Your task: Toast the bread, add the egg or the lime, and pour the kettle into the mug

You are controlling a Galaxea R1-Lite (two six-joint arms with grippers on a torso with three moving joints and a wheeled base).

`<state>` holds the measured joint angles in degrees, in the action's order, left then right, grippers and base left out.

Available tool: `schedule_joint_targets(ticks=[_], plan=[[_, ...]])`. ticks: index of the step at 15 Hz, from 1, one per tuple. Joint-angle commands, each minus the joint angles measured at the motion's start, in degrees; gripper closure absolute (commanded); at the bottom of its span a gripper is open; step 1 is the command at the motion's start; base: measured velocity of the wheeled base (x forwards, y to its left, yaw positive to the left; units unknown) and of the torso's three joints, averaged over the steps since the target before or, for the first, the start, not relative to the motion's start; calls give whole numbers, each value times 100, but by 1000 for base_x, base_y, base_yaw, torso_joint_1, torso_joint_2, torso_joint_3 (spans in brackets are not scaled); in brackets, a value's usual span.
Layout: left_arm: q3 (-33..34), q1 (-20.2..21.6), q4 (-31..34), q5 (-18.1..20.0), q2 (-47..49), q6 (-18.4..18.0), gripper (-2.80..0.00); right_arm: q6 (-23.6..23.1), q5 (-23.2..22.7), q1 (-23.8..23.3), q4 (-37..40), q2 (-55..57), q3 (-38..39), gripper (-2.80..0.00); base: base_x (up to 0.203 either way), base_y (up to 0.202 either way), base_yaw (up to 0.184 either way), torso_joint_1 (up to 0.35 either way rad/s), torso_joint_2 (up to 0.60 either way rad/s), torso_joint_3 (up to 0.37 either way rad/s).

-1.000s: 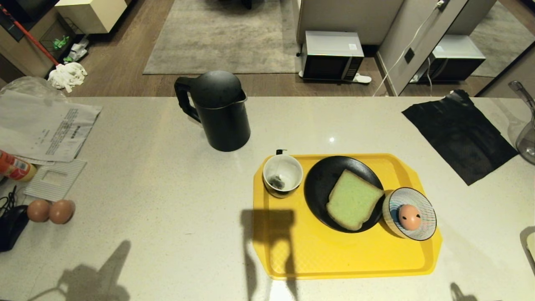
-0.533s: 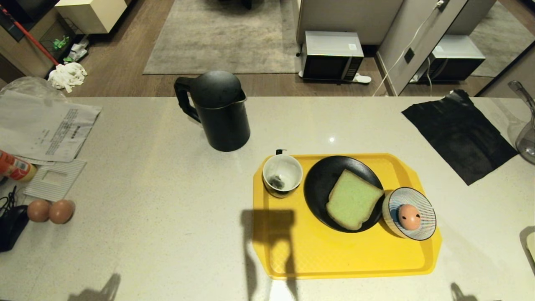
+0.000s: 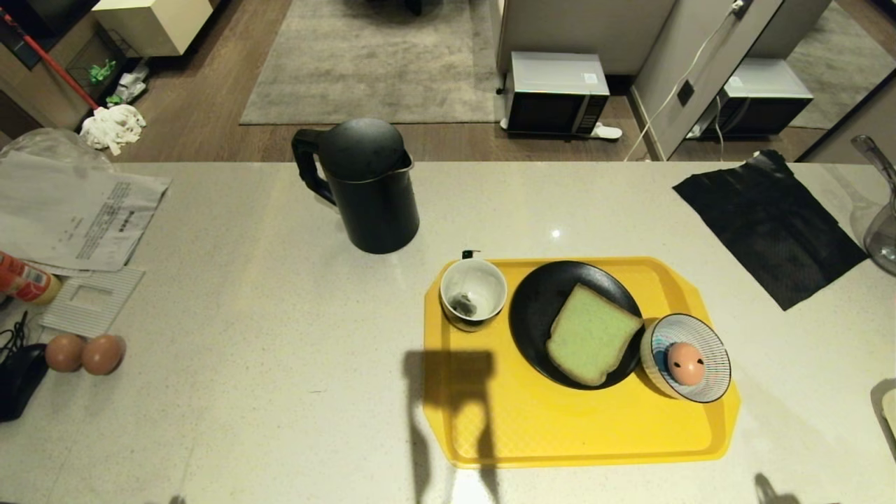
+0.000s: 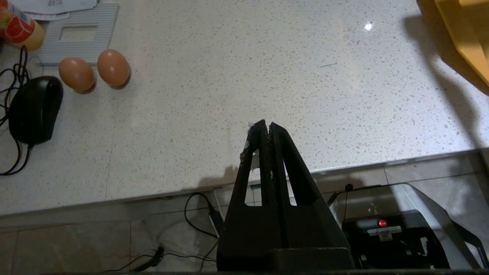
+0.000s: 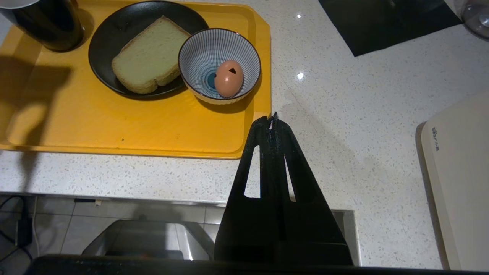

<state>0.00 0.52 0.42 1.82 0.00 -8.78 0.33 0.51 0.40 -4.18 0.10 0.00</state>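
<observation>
Meanwhile both grippers hang pressed together and empty at the counter's near edge: the left gripper [image 4: 266, 126] well apart from the kettle [image 3: 367, 185], the right gripper [image 5: 273, 117] near the egg [image 5: 228, 78] in its bowl [image 5: 198, 47] beside the bread [image 5: 149, 59].

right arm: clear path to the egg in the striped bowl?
Probably yes. The right gripper hangs shut over the counter edge beside the tray's corner, and the egg lies uncovered in the open striped bowl, with nothing between; the fingers must open first.
</observation>
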Motion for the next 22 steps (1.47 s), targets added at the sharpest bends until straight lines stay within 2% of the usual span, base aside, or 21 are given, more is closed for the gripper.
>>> schedule_joint_targets(ticks=[1,22], plan=[[0,0,2,-24,0,122,0,2,2,-1,-4,2,152,0,0,0,0,0,0,0],[0,0,2,-15,-9,155,0,-25,-7,4,-4,-1,157,0,0,0,0,0,0,0]])
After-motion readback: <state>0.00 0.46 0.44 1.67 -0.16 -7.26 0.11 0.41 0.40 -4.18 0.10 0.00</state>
